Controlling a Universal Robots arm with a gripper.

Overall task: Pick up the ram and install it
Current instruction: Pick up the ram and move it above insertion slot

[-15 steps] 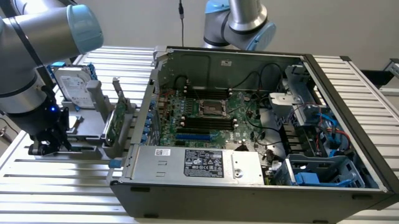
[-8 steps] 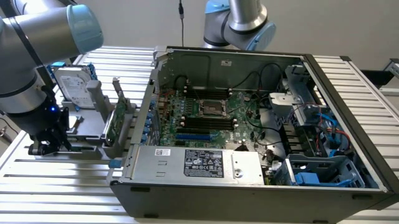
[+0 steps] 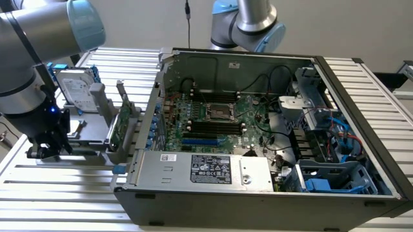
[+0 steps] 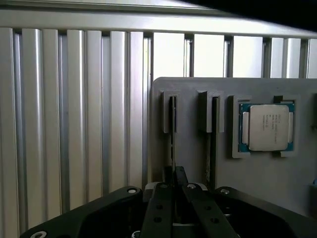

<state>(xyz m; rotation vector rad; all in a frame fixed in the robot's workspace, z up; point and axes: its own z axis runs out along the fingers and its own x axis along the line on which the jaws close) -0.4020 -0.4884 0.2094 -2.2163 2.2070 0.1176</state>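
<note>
Gripper fingers are pressed nearly together on the thin upper edge of the ram, a dark stick standing on edge in a narrow slot of a grey holder. In the wrist view the two black fingers converge to a point right over that slot, with the ram's edge running away from the tips. Just beside it, a second slot of the same holder shows another dark thin edge, and further along a square processor chip with a silver lid lies flat in its own recess. The holder rests on a ribbed metal tabletop. In the exterior view the gripper is low at the holder's near corner on the exterior view's left, the arm reaching down from above. A hard drive and a green expansion card stand upright in the same holder. Right beside the holder, toward the exterior view's right, an open computer case lies on its side, its motherboard exposed, with long black memory slots in its middle.
</note>
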